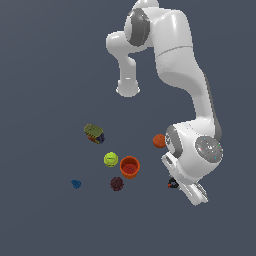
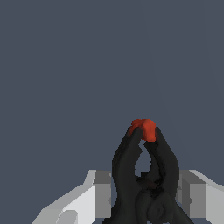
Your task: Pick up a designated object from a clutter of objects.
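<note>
The designated object is a small black clamp (image 1: 172, 183) with a red-orange tip, just showing at the edge of the arm's hand in the exterior view. In the wrist view the clamp (image 2: 146, 166) stands between my two light grey fingers (image 2: 103, 197), its red tip (image 2: 143, 129) pointing away from the camera. My gripper (image 2: 146, 197) is shut on the clamp's black handles, with a finger against each side. In the exterior view the gripper (image 1: 175, 184) is mostly hidden behind the white hand. I cannot tell whether the clamp is off the floor.
The clutter lies toward the exterior view's left of the hand: an orange cup (image 1: 130, 167), a yellow-green ball (image 1: 111, 159), a maroon ball (image 1: 117, 183), a blue bit (image 1: 76, 184) and an olive block (image 1: 93, 132). An orange ball (image 1: 159, 141) sits beside the arm's wrist.
</note>
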Robot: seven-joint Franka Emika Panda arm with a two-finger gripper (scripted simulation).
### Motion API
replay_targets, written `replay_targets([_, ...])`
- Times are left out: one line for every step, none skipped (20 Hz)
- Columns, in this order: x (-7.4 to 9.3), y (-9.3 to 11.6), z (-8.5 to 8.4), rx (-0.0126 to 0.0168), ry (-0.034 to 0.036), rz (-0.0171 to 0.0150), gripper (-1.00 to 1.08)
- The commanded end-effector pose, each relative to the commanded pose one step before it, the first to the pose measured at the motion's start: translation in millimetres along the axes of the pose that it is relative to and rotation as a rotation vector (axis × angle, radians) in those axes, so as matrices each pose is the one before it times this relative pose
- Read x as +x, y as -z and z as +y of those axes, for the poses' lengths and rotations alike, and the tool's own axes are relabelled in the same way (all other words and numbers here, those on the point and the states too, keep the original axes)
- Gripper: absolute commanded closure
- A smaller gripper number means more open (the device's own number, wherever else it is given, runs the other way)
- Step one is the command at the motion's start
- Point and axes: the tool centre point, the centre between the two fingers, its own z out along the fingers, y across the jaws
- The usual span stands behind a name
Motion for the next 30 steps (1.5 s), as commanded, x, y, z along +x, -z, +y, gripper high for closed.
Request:
replay_targets([-0.24,8.31,6.92,0.00105,0.00003,0.00005,1.08])
replay_targets([-0.12,3.68,3.44,0.00002,0.00003,-0.00049,1.08])
replay_targets([-0.14,4.04,3.73,0.0,0.0,0.0,1.08])
replay_targets([-0.15,4.37,4.04,0.0,0.0,0.0,1.08])
replay_targets([-0.15,4.65,4.33,0.00003,0.00002,-0.00049,1.08])
replay_targets([-0.17,4.91,4.53,0.0,0.0,0.0,1.08])
replay_targets([-0.17,5.05,4.65,0.0,0.0,0.0,1.08])
replay_targets([-0.16,5.15,4.77,0.00003,0.00001,-0.00049,1.08])
replay_targets([-0.19,5.32,4.89,0.0,0.0,0.0,1.08])
replay_targets([-0.16,5.43,5.02,0.00004,0.00001,-0.00049,1.08])
replay_targets([-0.2,5.61,5.14,0.0,0.0,0.0,1.08])
replay_targets([-0.21,5.76,5.27,0.0,0.0,0.0,1.08])
replay_targets([-0.17,5.88,5.41,0.00003,0.00001,-0.00049,1.08])
replay_targets([-0.22,6.07,5.55,0.0,0.0,0.0,1.08])
replay_targets([-0.18,6.16,5.66,0.00003,0.00002,-0.00049,1.08])
replay_targets([-0.18,6.19,5.68,0.00003,0.00002,-0.00049,1.08])
replay_targets([-0.22,6.25,5.69,0.0,0.0,0.0,1.08])
replay_targets([-0.18,6.22,5.69,0.00003,0.00003,-0.00049,1.08])
replay_targets([-0.22,6.28,5.7,0.0,0.0,0.0,1.08])
replay_targets([-0.22,6.29,5.7,0.0,0.0,0.0,1.08])
replay_targets([-0.17,6.25,5.69,0.00002,0.00004,-0.00049,1.08])
replay_targets([-0.21,6.3,5.68,0.0,0.0,0.0,1.08])
replay_targets([-0.16,6.25,5.67,0.00002,0.00006,-0.00048,1.08])
replay_targets([-0.19,6.29,5.66,0.0,0.0,0.0,1.08])
replay_targets([-0.18,6.29,5.64,0.0,0.0,0.0,1.08])
replay_targets([-0.17,6.28,5.62,0.0,0.0,0.0,1.08])
replay_targets([-0.15,6.23,5.59,0.00001,0.00014,-0.00047,1.08])
replay_targets([-0.14,6.27,5.58,0.0,0.0,0.0,1.08])
replay_targets([-0.12,6.26,5.56,0.0,0.0,0.0,1.08])
replay_targets([-0.11,6.26,5.53,0.0,0.0,0.0,1.08])
